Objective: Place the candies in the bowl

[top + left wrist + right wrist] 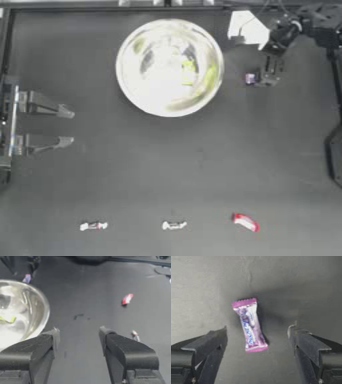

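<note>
Right gripper jaws apart over purple-white candy (wrapper print only in wrist view)

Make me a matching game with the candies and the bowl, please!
Things:
1. purple candy
2. red candy
3. yellow-green candy
4. right end effector

Places or states:
A. inside the silver bowl
B. open, above the purple candy
C. on the table, right of the bowl
D. near the table's front edge, beside two white candies

Pairs: 1-C, 2-D, 3-A, 4-B
</note>
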`<state>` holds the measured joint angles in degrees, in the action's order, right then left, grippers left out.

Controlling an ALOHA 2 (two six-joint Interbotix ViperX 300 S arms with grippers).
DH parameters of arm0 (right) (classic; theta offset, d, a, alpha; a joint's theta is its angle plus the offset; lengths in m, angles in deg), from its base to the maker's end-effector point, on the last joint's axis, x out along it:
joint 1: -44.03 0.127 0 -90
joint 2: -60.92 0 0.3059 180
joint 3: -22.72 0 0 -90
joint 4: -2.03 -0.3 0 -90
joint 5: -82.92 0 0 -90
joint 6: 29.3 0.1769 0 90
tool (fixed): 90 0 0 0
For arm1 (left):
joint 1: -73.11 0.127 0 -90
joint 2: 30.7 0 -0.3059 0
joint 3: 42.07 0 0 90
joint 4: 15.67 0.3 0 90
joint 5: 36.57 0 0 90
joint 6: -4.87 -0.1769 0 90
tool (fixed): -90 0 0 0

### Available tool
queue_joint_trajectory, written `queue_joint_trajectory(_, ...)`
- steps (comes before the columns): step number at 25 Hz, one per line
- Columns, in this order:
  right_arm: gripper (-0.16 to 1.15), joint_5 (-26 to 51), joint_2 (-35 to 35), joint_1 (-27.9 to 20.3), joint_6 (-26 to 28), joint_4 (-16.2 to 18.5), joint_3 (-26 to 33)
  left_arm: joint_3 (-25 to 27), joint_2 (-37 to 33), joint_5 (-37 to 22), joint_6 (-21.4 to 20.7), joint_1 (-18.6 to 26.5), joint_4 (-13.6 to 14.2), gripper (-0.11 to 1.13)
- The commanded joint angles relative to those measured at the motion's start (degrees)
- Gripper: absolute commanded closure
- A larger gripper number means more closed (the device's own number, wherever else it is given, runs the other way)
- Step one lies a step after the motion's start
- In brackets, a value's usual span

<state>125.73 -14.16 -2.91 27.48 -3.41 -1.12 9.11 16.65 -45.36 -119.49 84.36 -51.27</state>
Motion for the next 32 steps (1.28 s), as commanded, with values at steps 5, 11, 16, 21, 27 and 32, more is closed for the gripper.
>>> queue_joint_trajectory(5,-0.02,-1.8,0.9,0.0,-0.2,0.1,0.7,-0.7,0.1,0.6,-0.3,0.0,-0.3,0.16)
queue_joint_trajectory(11,-0.01,-2.0,2.0,0.0,-0.2,0.1,0.7,-0.9,0.1,0.6,-0.3,0.0,-0.3,0.16)
queue_joint_trajectory(16,0.01,-2.0,3.3,0.0,-0.1,-0.4,0.2,-0.9,0.1,0.6,-0.3,0.0,-0.3,0.17)
queue_joint_trajectory(21,0.22,-1.2,3.3,0.3,0.2,-0.9,-0.8,-1.0,0.1,0.6,-0.3,0.0,-0.3,0.17)
queue_joint_trajectory(27,0.69,-0.7,2.0,1.8,0.4,-1.0,-2.0,-1.0,0.1,1.0,-0.3,0.0,-0.3,0.17)
queue_joint_trajectory(32,0.69,0.4,-1.0,3.0,1.5,-1.1,-1.7,-0.8,0.1,1.2,-0.3,0.0,-0.3,0.17)
